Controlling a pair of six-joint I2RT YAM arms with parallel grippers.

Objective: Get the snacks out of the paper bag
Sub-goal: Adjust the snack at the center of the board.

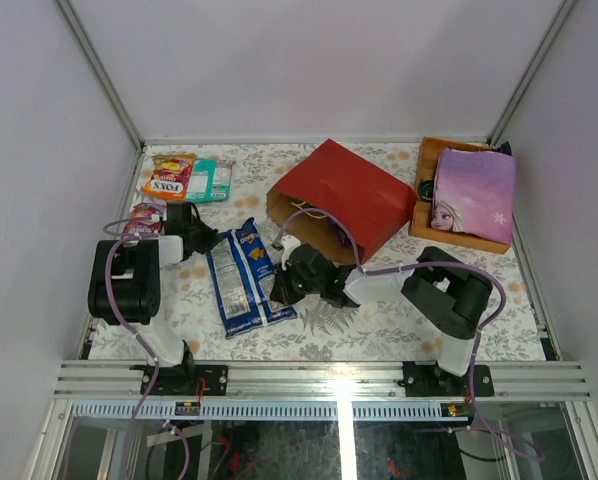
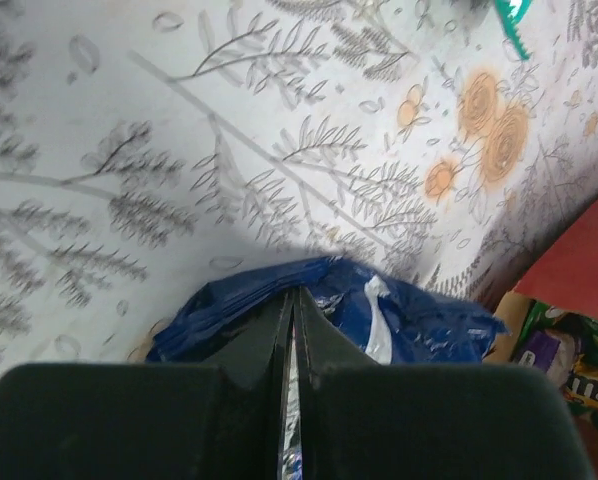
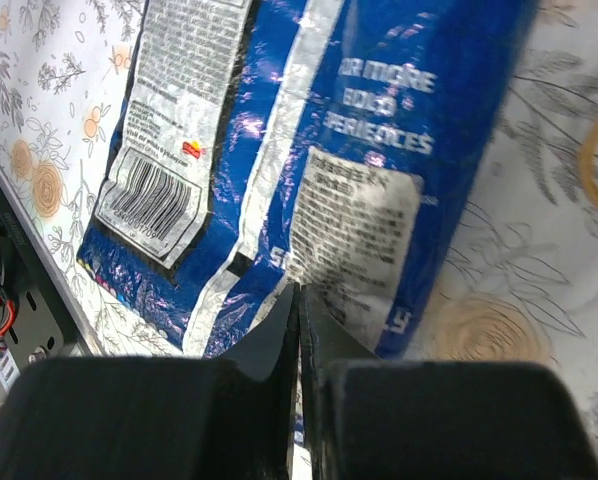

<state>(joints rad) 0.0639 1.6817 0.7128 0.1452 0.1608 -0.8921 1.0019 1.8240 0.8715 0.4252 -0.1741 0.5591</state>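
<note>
The paper bag [image 1: 349,195], red outside, lies on its side with its mouth toward the left. Its red wall [image 2: 584,265] also shows in the left wrist view, with a green and yellow packet [image 2: 569,350] inside the mouth. One long blue pack lies flat in front of the bag. My left gripper [image 1: 204,243] [image 2: 291,292] is shut on the crumpled far end of the blue pack [image 2: 419,320], with silver foil between the fingers. My right gripper [image 1: 279,288] [image 3: 299,290] is shut at the right edge of the same blue pack [image 3: 379,150].
An orange FOX'S packet [image 1: 167,178] and a teal pack [image 1: 211,180] lie at the back left, and a purple packet [image 1: 142,220] lies by the left arm. A wooden tray [image 1: 429,160] at the back right holds a lilac snowflake bag [image 1: 474,190].
</note>
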